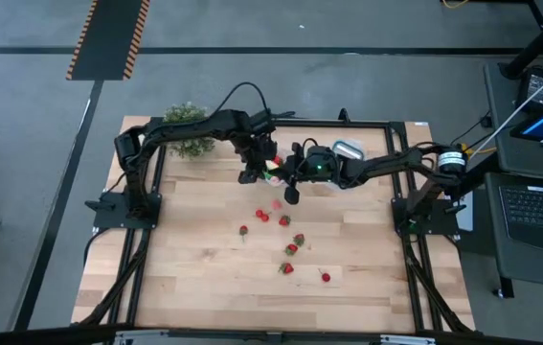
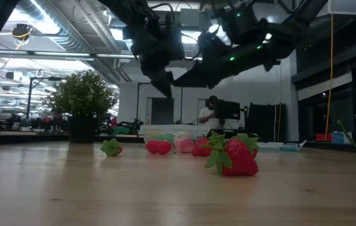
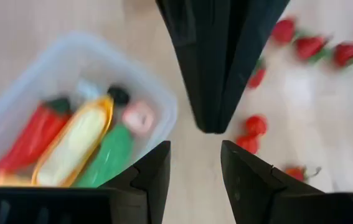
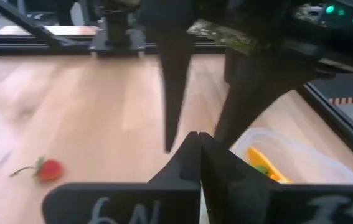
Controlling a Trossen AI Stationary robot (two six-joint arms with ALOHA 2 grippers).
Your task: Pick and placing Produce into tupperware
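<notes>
While several strawberries (image 1: 287,247) lie scattered on the near half of the table (image 1: 194,287), both arms hang over its far middle. Left gripper (image 1: 249,176) hovers just beside the clear container (image 3: 157,106), fingers (image 3: 154,171) spread and empty. Right gripper (image 1: 292,197), pressed together and empty, hangs close alongside. Container holds a banana (image 3: 76,146), a green piece (image 3: 108,155) and a red piece (image 3: 33,137). Farther back stands a potted plant (image 1: 190,129).
</notes>
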